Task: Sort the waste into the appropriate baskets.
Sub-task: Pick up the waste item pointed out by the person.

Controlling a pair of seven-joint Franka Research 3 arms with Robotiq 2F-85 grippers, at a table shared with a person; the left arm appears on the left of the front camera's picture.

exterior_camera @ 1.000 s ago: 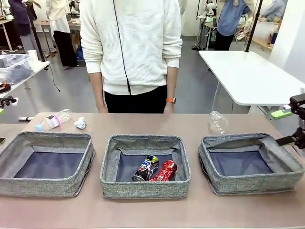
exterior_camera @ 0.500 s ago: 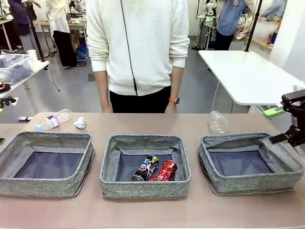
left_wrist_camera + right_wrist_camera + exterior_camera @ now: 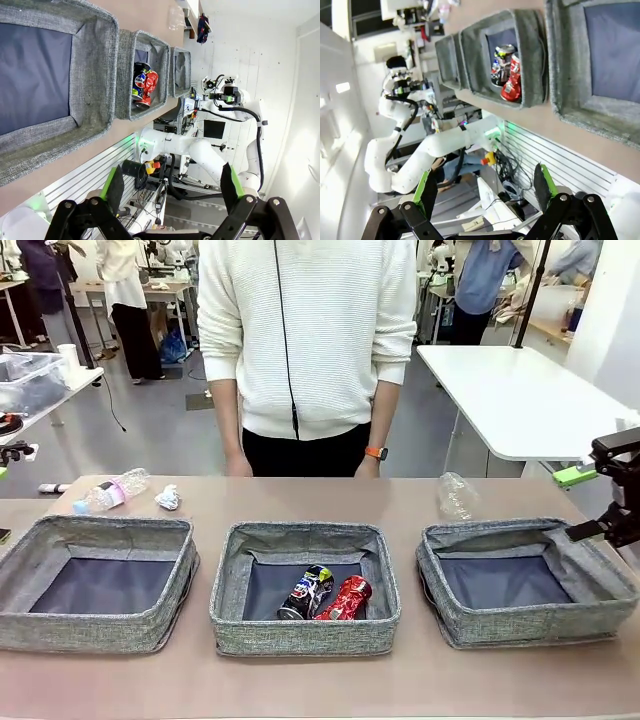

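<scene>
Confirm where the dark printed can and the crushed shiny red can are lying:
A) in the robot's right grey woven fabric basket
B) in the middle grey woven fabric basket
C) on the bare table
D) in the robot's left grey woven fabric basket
B: the dark printed can and the crushed shiny red can lie side by side on the dark bottom of the middle grey woven fabric basket.
</scene>
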